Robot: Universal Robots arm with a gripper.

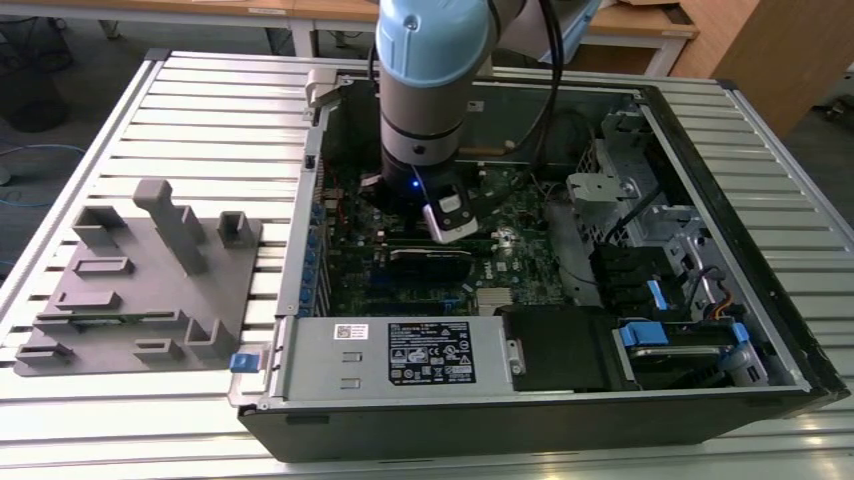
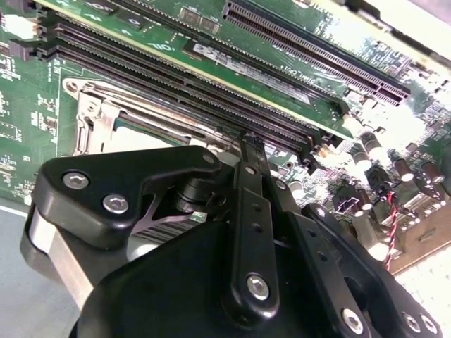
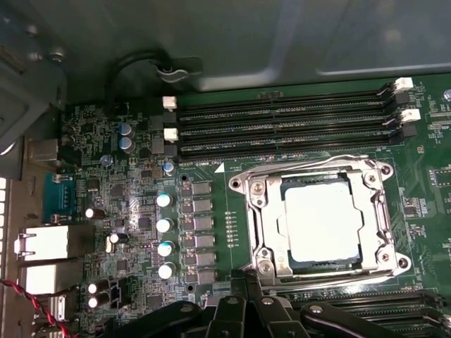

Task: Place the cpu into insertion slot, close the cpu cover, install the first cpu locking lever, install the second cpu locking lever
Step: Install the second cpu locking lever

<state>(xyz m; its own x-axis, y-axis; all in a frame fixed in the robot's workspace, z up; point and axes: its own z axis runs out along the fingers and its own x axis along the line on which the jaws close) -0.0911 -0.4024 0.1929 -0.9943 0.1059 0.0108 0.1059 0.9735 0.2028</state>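
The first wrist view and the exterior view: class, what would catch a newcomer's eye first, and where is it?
In the first wrist view, the cpu shines pale silver in the insertion slot, with the cpu cover framing it below the black memory slots. In the exterior view, the arm plunges into the open computer case, and a grey fixture block lies on the exterior view's left.

The arm (image 1: 424, 90) comes in from twelve o'clock in the exterior view and stands nearly vertical, its grey and pale blue wrist pointing straight down, a small blue light lit at its lower end. The gripper (image 2: 251, 143) hangs below it; in the second wrist view its black linkage bars run together toward one point, the fingertips (image 2: 254, 149) drawn close with no gap between them.
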